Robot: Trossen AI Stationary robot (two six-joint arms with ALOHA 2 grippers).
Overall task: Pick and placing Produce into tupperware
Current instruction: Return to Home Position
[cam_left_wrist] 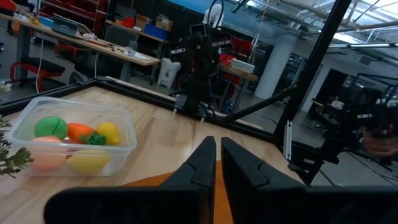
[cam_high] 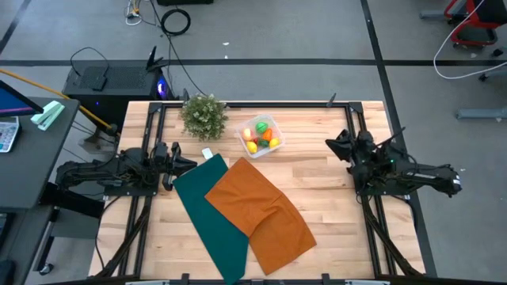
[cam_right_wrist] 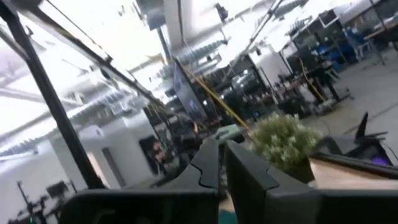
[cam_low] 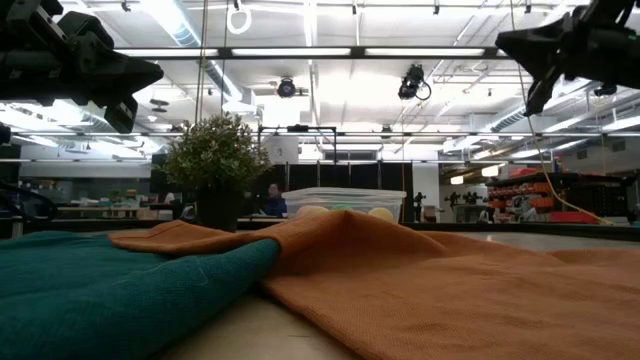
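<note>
The clear tupperware [cam_high: 268,119] stands on the far middle of the table, right of the potted plant. Several produce pieces lie inside it. In the left wrist view I see a green one [cam_left_wrist: 51,127], an orange one [cam_left_wrist: 79,131], a yellow one [cam_left_wrist: 108,132], a peach-coloured one [cam_left_wrist: 45,154] and another yellow one [cam_left_wrist: 87,162] behind its wall [cam_left_wrist: 122,144]. My left gripper [cam_high: 188,165] hovers shut at the table's left side, pointing toward the cloths. My right gripper [cam_high: 331,143] hovers shut at the right side, raised above the wood. Neither touches anything.
An orange cloth [cam_high: 261,210] lies over a green cloth [cam_high: 207,218] in the table's middle and near part. The bushy potted plant [cam_high: 203,116] stands at the far edge, left of the box. A small white object [cam_high: 207,153] lies by the green cloth's far corner. Black frame rails run along both sides.
</note>
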